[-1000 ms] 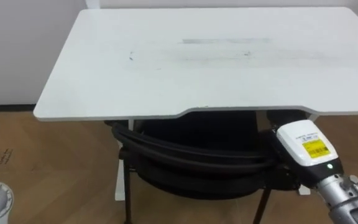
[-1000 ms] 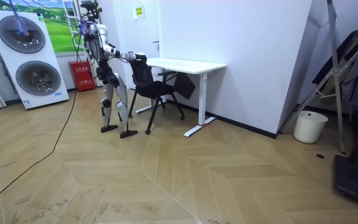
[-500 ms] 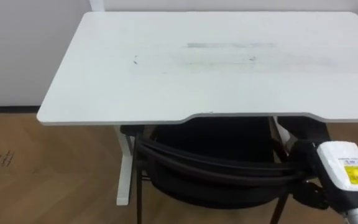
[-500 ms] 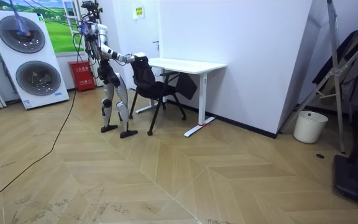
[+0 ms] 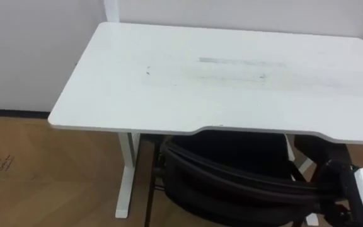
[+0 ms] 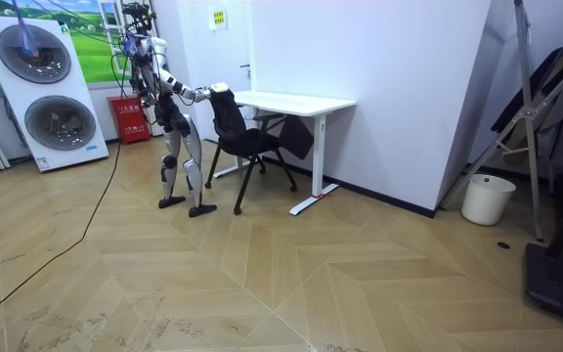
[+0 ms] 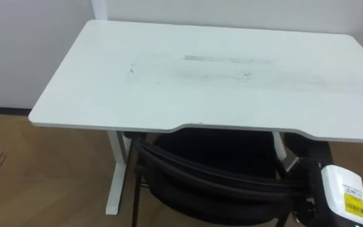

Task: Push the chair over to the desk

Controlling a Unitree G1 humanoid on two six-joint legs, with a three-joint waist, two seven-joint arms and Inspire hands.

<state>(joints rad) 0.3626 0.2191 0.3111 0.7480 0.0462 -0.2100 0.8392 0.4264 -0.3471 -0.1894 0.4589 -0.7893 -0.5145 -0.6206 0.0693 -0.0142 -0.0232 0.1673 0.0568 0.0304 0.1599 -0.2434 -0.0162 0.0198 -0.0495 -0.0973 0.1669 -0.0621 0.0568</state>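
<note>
**Robot at a white desk, black chair partly under it**

We look down from the robot's head onto a white tabletop [image 5: 219,82] marked with faint grey smudges. Its right end is cut off by the picture's edge. A shallow notch curves into the near edge, and the black chair [image 5: 232,183] shows just below it. We see the curved top of its backrest and the dark back beneath that. The seat is partly hidden under the tabletop, and the chair's lower part runs out of the bottom of the picture. A white desk leg [image 5: 126,170] stands on the wooden floor [image 6: 262,274] to the left of the chair.

At lower right, the right hand [image 7: 340,194] comes in, its white back and yellow label partly cut off. It sits at the right end of the backrest, where its dark parts merge with the dark chair. We cannot tell whether the hand is open or closed on the chair.

In the room view, the robot stands upright at the end of the desk on the room view's left. Its right arm is stretched forward to the top of the backrest. The hand is too small there to make out. Two stacked machines [image 6: 42,93] with round doors stand behind the robot.
</note>
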